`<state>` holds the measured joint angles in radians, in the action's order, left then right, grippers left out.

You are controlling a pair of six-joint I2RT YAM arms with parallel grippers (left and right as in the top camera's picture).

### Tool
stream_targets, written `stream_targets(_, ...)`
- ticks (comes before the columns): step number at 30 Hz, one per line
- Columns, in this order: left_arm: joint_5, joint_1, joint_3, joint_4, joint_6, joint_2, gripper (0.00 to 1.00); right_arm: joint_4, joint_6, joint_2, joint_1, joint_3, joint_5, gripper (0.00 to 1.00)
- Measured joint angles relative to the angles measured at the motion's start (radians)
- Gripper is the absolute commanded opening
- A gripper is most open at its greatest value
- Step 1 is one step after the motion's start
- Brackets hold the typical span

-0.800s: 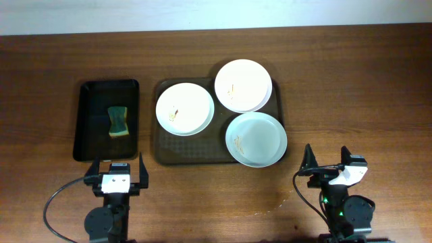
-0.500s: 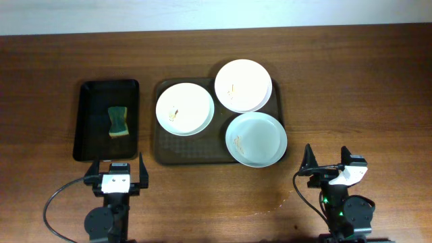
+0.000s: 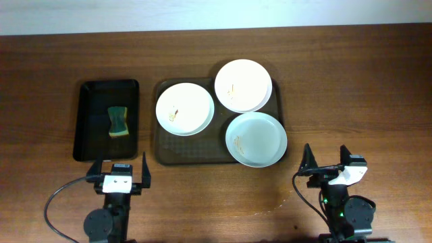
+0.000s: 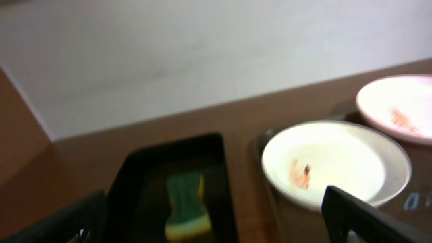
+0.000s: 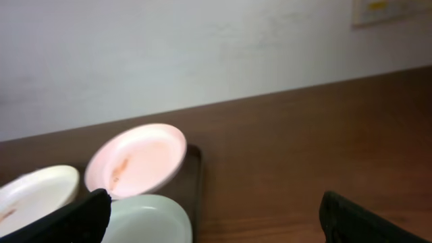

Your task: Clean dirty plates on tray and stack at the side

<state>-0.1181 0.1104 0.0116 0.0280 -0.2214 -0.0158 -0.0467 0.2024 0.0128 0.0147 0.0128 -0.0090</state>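
Wooden table (image 3: 351, 81) carries brown tray (image 3: 189, 150), black tray (image 3: 91, 121) beside; possibly faint scuff (image 3: 278, 199).

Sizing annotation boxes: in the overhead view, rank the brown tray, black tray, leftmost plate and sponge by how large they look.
Largest to smallest:
1. brown tray
2. black tray
3. leftmost plate
4. sponge
All lie flat at table level, so nearness hardly skews this.
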Motion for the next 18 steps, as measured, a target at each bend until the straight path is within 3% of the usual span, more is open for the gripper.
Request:
stream_targets(4, -0.089, 0.0, -0.001, -0.118, 0.034, 0.001, 0.99, 0.002, 0.0, 0.0, 0.0, 0.006, -0.126, 0.98)
stream_targets(11, -0.115, 0.0, 0.058, -0.127, 0.103, -0.062, 0.99, -0.043, 0.0, 0.055, 0.0, 0.204, -0.207, 0.98)
stream_targets(14, -0.12, 0.0, 0.15, -0.106, 0.11, -0.169, 0.99, -0.056, 0.0, 0.156, 0.0, 0.269, -0.231, 0.98)
stream_targets(18, -0.143, 0.0, 0.362, -0.017, 0.111, -0.423, 0.99, -0.078, 0.0, 0.492, 0.0, 0.488, -0.304, 0.98)
